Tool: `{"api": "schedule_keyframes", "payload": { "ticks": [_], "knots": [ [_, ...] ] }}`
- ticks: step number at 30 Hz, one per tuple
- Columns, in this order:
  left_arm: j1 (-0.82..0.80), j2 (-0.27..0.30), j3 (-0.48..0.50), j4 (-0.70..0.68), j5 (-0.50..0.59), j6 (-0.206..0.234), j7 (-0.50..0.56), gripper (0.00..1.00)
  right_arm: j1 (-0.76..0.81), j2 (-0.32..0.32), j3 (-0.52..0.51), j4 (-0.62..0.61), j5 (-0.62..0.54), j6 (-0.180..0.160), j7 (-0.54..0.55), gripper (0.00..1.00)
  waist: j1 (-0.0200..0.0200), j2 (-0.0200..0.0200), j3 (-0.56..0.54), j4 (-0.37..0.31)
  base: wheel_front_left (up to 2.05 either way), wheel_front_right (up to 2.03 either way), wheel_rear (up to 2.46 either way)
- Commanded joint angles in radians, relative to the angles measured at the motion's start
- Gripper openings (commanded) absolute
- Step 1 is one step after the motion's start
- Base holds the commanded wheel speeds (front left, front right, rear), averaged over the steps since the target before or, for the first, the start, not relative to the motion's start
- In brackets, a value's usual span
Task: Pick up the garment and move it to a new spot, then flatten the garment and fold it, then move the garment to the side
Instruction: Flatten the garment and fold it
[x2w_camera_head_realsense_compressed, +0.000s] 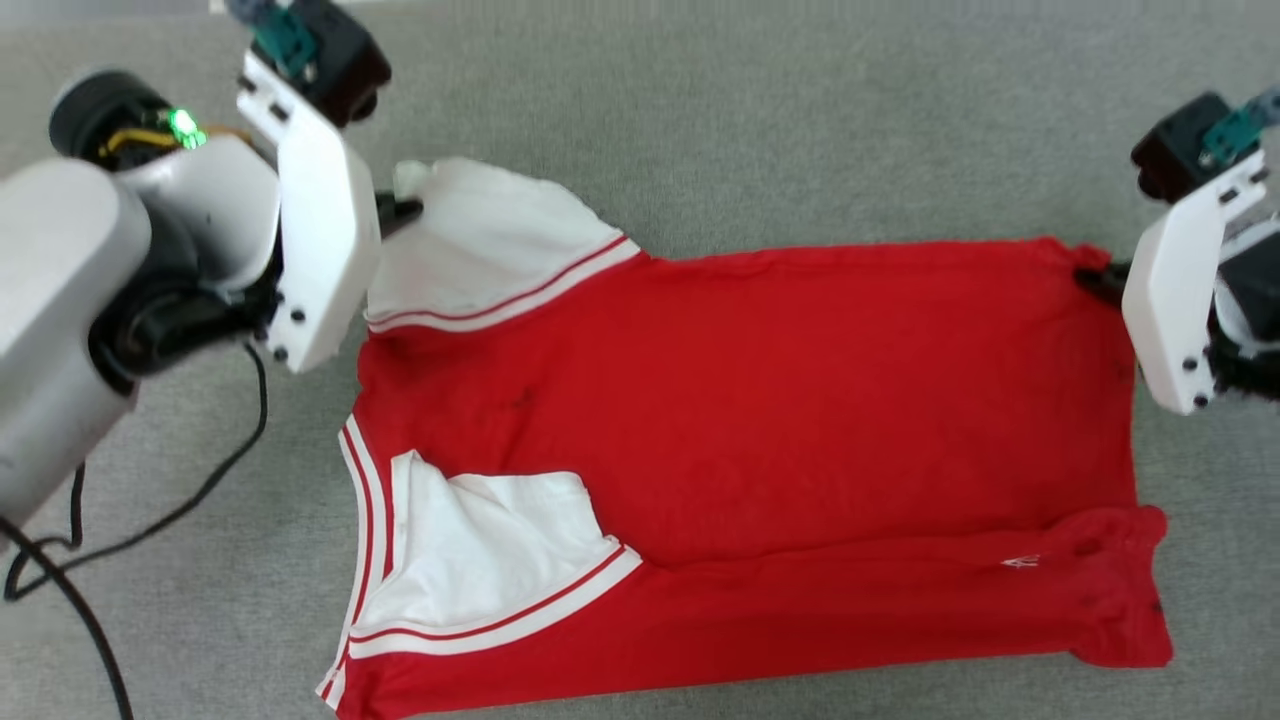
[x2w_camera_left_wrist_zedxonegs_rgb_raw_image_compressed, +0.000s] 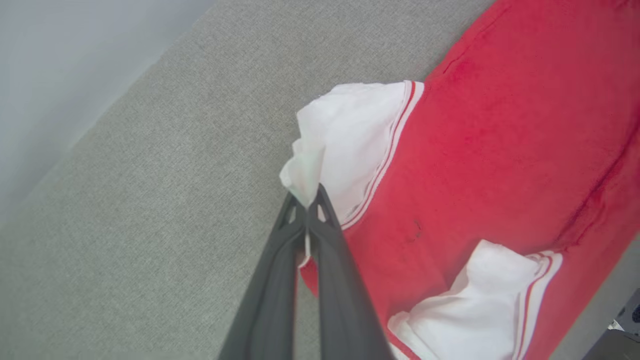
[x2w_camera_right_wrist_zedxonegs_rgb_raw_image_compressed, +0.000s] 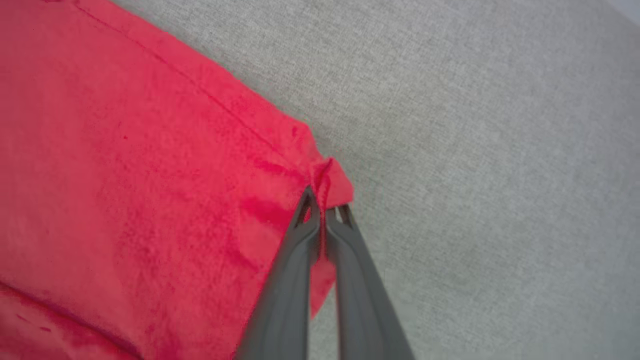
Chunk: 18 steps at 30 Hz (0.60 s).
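The garment (x2w_camera_head_realsense_compressed: 760, 420), a red shirt with white sleeves and striped trim, lies spread on the grey surface, its near long edge folded over. My left gripper (x2w_camera_head_realsense_compressed: 400, 212) is shut on the tip of the far white sleeve (x2w_camera_left_wrist_zedxonegs_rgb_raw_image_compressed: 345, 140); the pinched cloth shows between its fingers (x2w_camera_left_wrist_zedxonegs_rgb_raw_image_compressed: 325, 235) in the left wrist view. My right gripper (x2w_camera_head_realsense_compressed: 1098, 282) is shut on the far red hem corner (x2w_camera_right_wrist_zedxonegs_rgb_raw_image_compressed: 327, 182), seen bunched between its fingers (x2w_camera_right_wrist_zedxonegs_rgb_raw_image_compressed: 300, 240) in the right wrist view. The near sleeve (x2w_camera_head_realsense_compressed: 480, 560) lies folded onto the body.
Grey fabric surface (x2w_camera_head_realsense_compressed: 750, 120) surrounds the garment on all sides. A black cable (x2w_camera_head_realsense_compressed: 200, 480) trails across it at the left, beside my left arm (x2w_camera_head_realsense_compressed: 60, 300). A pale floor or wall band (x2w_camera_left_wrist_zedxonegs_rgb_raw_image_compressed: 60, 75) lies beyond the surface edge.
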Motion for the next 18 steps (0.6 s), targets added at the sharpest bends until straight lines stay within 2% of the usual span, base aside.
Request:
{"api": "schedule_keyframes", "payload": {
  "ticks": [1,7,18],
  "knots": [
    [0.024,0.007,-0.004,-0.007,-0.006,-0.001,-0.009,0.00,0.019,-0.008,0.007,-0.003,0.008,-0.001,-0.010,0.00,0.0001,0.0000,-0.041,-0.006,0.00,0.00,0.00],
    [0.131,0.068,-0.025,-0.082,-0.021,0.017,-0.054,0.00,0.092,-0.044,0.045,-0.027,0.043,-0.001,-0.082,0.00,0.0001,0.0000,-0.118,-0.007,0.00,0.00,0.00],
    [0.363,0.189,-0.101,-0.257,-0.042,0.109,-0.114,0.00,0.259,-0.102,0.100,-0.069,0.099,-0.001,-0.177,0.00,0.0001,0.0000,-0.213,-0.005,0.00,0.00,0.00]
  ]
}}
